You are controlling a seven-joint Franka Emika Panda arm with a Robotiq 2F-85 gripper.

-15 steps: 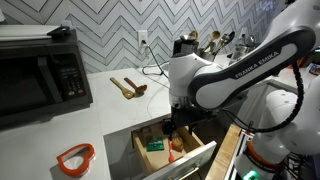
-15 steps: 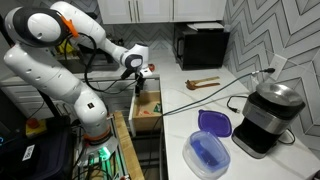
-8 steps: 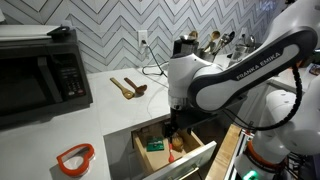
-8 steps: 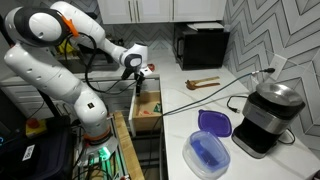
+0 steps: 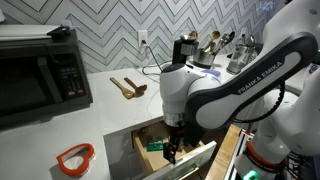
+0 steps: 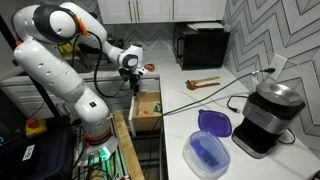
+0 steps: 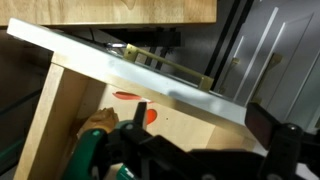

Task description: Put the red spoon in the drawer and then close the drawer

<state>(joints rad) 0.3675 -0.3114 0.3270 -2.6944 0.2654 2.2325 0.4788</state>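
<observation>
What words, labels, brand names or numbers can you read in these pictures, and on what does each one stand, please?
"FRANKA EMIKA": printed along the white robot arm in an exterior view.
Control panel of the microwave: markings too small to read.
Wrist view: no text visible.
Nothing else is legible in any view.

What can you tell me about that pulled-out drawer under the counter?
The drawer is wide and shallow, standing open below the white counter. Its front looks white, with a slim brass-coloured bar handle, and its inside looks like light wood. A green item and a slim red spoon lie inside. The gripper reaches into it.
</observation>
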